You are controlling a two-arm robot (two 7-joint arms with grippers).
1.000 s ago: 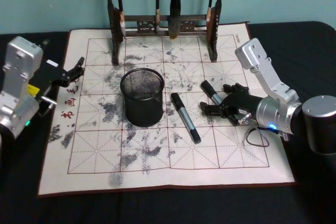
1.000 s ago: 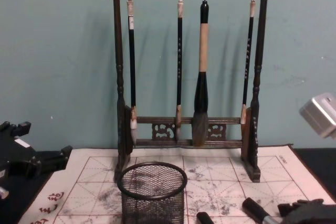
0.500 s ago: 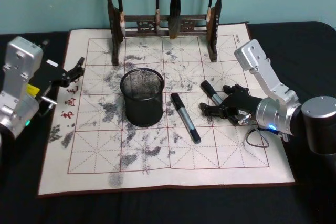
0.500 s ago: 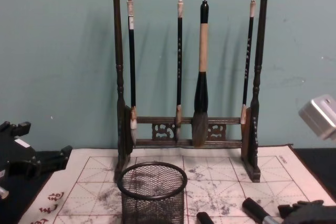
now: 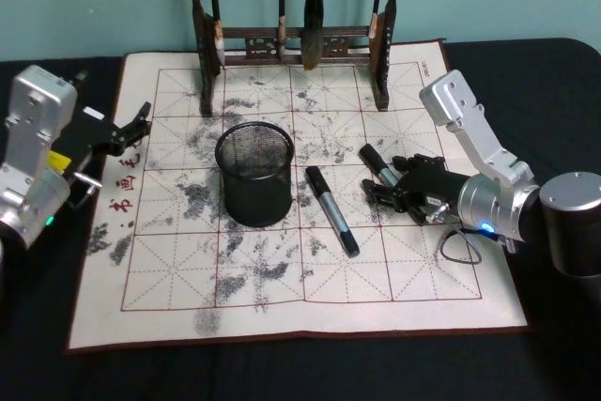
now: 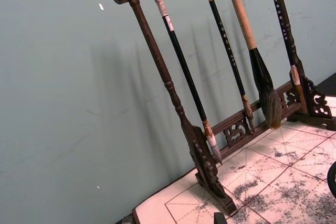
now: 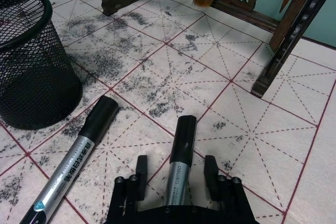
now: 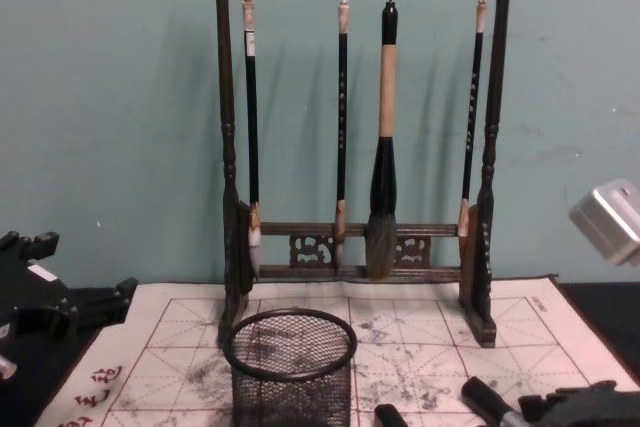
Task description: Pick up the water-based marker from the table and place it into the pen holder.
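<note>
The left gripper (image 5: 134,129) hovers at the left edge of the mat (image 5: 188,269), its fingers spread and empty. To its right the pen holder (image 5: 254,174) stands upright on the mat, nearer than the brush rack (image 5: 291,39). Just right of the holder a second marker (image 5: 331,210) lies flat. Farther right, the water-based marker (image 5: 376,162) lies on the mat between the parted fingers of the right gripper (image 7: 176,171), with a gap on each side.

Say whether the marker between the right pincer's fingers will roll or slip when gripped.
The marker is round and lies flat on the mat, so it probably rolls if nudged. Its silver body looks smooth, perhaps slippery; the right pincer, open astride it, should close squarely.
</note>
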